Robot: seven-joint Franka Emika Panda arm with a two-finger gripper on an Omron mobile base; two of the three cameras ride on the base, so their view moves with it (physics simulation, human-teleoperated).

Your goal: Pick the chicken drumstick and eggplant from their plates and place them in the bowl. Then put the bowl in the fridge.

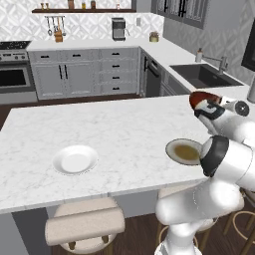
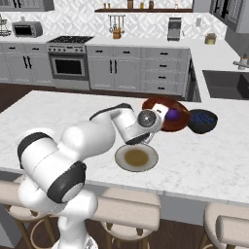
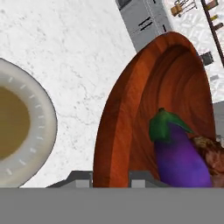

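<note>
My gripper (image 3: 111, 178) is shut on the near rim of the reddish-brown bowl (image 3: 131, 113), one fingertip on each side of the wall. The bowl (image 2: 163, 109) sits tilted at the right end of the island, also seen as the bowl (image 1: 200, 96) above my hand. Inside it lie the purple eggplant (image 3: 179, 155), also visible as the eggplant (image 2: 172, 115), and the brown chicken drumstick (image 3: 210, 151) beside it. The tan plate (image 2: 136, 157) lies bare just in front of the bowl. The white plate (image 1: 75, 159) lies bare at the island's left. The fridge is out of view.
A dark navy bowl (image 2: 203, 120) sits right beside the reddish-brown bowl. Stools (image 1: 84, 226) line the island's near edge. A sink (image 1: 204, 74) is set in the counter at the right, and a stove (image 2: 69, 58) stands at the back.
</note>
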